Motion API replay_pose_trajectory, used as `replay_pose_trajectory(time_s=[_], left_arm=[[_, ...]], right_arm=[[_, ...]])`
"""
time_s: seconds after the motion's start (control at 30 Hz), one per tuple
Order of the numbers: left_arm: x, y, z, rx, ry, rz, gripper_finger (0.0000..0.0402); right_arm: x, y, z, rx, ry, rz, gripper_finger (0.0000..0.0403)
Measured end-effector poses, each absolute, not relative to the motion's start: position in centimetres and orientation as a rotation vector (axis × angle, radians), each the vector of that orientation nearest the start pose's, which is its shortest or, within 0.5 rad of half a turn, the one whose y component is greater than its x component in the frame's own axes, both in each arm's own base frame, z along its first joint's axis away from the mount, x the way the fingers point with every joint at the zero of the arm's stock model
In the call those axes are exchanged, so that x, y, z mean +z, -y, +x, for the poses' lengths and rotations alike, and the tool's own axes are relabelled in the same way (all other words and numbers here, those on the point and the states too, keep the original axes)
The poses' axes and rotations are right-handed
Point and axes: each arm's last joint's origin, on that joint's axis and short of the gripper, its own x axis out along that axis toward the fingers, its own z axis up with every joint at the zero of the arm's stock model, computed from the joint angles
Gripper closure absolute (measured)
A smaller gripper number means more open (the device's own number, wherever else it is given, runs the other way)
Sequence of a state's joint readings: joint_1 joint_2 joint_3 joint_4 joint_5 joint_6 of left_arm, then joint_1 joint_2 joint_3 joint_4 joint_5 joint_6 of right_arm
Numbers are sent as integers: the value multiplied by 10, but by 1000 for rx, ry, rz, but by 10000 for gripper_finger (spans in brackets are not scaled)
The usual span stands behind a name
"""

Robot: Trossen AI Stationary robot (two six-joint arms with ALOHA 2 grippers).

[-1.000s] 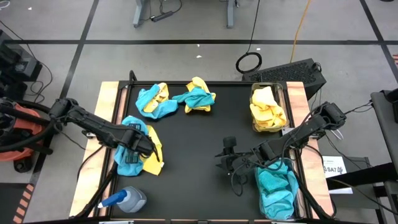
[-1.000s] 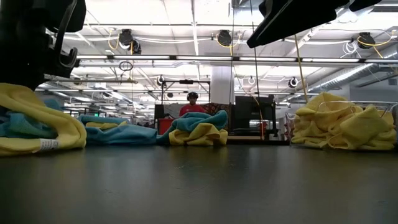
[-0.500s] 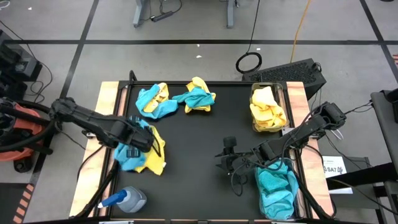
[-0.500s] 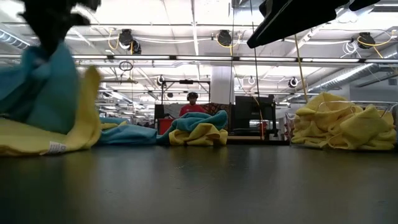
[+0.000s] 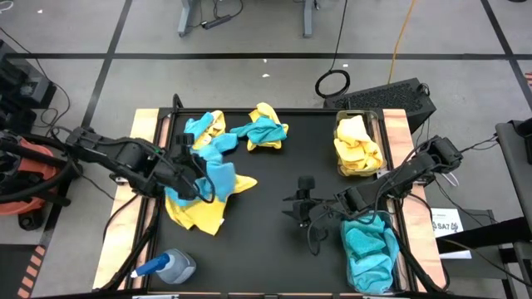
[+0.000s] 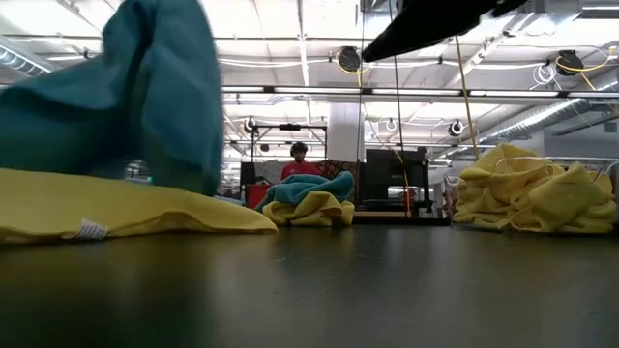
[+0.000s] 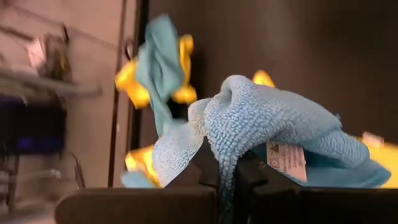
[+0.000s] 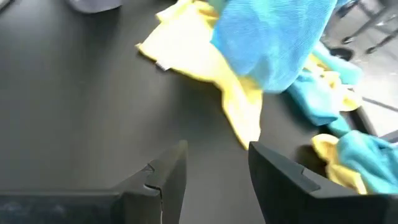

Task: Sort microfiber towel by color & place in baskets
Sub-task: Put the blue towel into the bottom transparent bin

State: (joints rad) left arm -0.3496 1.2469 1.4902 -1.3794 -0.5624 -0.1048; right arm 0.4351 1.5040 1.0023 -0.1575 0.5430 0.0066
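Note:
My left gripper (image 5: 197, 188) is shut on a teal-blue towel (image 5: 219, 172) above the table's left half, over a flat yellow towel (image 5: 199, 209) that lies spread on the table. The teal towel also shows in the low view (image 6: 145, 97) and in the left wrist view (image 7: 267, 124). My right gripper (image 5: 299, 208) is open and empty, hovering right of the table's middle (image 8: 214, 168). One clear basket (image 5: 378, 137) at the far right holds yellow towels. The other clear basket (image 5: 397, 249) at the near right holds teal ones. My left gripper pinches a bunched fold of the teal-blue towel (image 7: 225, 163) between its two fingers, with several layers gathered there. The fingers come from the table's left side, slanting down. The towel is lifted and hangs slack around and below the fingers, over the yellow towel.
Two mixed teal and yellow towel heaps lie at the far edge (image 5: 204, 133) (image 5: 266, 129). A blue-capped spray bottle (image 5: 170, 267) lies at the near left corner. Bare black tabletop (image 5: 266, 183) lies between the grippers. A person (image 6: 299, 164) shows far behind the table.
My left gripper has risen and gone toward the table's right with the teal-blue towel, lifting it off the yellow towel. The yellow towel has stayed on the table and now lies spread out flat. My right gripper has shifted slightly toward the far edge.

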Motion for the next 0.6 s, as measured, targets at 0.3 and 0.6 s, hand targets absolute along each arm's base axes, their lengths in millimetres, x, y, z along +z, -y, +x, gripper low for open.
replay_pose_trajectory(time_s=[0.3, 0.6], left_arm=[[399, 60, 210, 171, -816, 481, 388], [391, 69, 230, 86, -815, 507, 386]], right_arm=[[257, -95, 313, -228, -461, -313, 217], [268, -66, 332, -176, -324, -260, 115]])
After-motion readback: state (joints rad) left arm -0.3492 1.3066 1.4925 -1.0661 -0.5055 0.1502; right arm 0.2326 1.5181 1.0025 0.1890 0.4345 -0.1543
